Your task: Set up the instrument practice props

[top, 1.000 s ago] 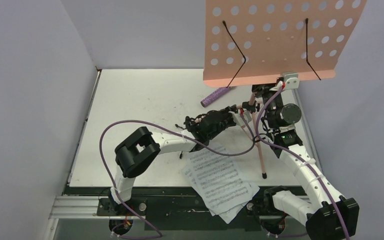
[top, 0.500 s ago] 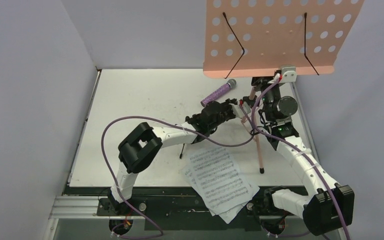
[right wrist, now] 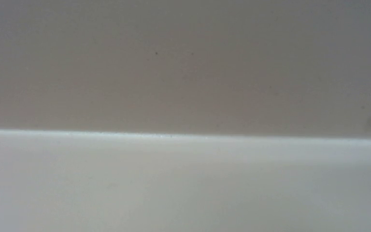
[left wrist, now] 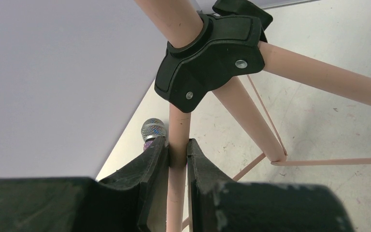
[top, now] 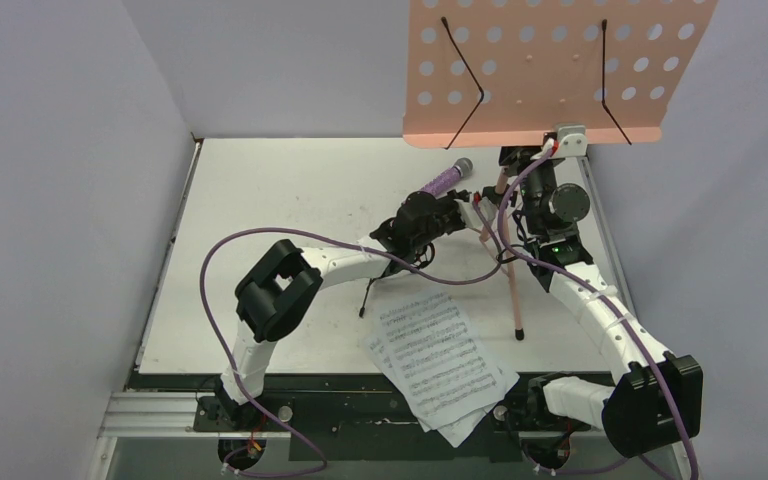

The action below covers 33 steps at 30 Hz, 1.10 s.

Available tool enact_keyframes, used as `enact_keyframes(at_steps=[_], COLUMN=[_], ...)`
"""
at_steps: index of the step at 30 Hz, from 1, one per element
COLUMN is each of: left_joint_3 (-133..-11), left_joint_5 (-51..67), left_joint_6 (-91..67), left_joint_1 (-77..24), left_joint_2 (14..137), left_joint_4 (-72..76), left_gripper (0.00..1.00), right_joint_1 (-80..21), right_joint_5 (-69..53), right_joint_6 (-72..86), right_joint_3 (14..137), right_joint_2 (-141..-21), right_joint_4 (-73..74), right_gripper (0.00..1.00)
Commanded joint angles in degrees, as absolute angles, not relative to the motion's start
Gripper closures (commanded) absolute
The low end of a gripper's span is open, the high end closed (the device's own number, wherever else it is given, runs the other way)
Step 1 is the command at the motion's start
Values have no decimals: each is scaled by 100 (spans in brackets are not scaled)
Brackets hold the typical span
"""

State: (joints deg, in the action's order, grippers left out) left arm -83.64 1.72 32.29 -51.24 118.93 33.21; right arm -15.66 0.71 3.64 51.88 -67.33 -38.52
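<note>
Left wrist view: left gripper [left wrist: 177,147] clenched on one thin leg [left wrist: 179,121] of the music stand [top: 550,70]. Likely light, rigid, top-heavy; hold near the hub [left wrist: 210,53]. Grip of right gripper [top: 518,160] cannot be told.

The setting is a robotics lab test cell. A white table [top: 280,190] is enclosed by plain grey panels [top: 60,200] on the left, far and right. An aluminium rail [top: 160,408] along the near edge carries two arms with purple cables [top: 206,290].

The pink music stand [top: 550,70] rises rear-right, purple microphone [top: 442,180] beside its legs, white pages [top: 440,365] nearer.
</note>
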Motion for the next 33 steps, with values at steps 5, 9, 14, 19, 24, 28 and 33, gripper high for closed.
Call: enact_keyframes(at_steps=[5, 9, 14, 19, 24, 28, 33], left_joint_3=[-8394, -8303, -8190, -8101, -7977, -7753, -7522], left_joint_5=[-329, -379, -369, -405, -522, -862, -1215], left_joint_6=[3493, 3597, 3652, 3766, 3892, 4069, 4220], left_joint_1=[-4721, -4760, -4833, -4900, -4986, -5118, -5257], left_joint_2=[11927, 11896, 11857, 11791, 11714, 11648, 11559], left_joint_4=[3763, 3820, 3911, 3999, 4215, 4754, 5572], left_gripper=[100, 100, 100, 100, 100, 82, 37], right_joint_1=[-1784, -1779, -1784, -1783, -1777, -1779, -1761], right_joint_5=[-534, -539, -366, -119, 151, 295, 540], right_joint_6=[1023, 1053, 1147, 1322, 1501, 1626, 1721], right_joint_3=[5291, 5309, 5272, 4953, 4675, 4464, 4227], right_joint_2=[-6487, -6351, -6169, -5790, -5518, -5347, -5138], right_joint_4=[-3944, -3759, -3380, -3085, -2578, -2160, -1871], right_gripper=[77, 38, 26, 22, 17, 12, 6])
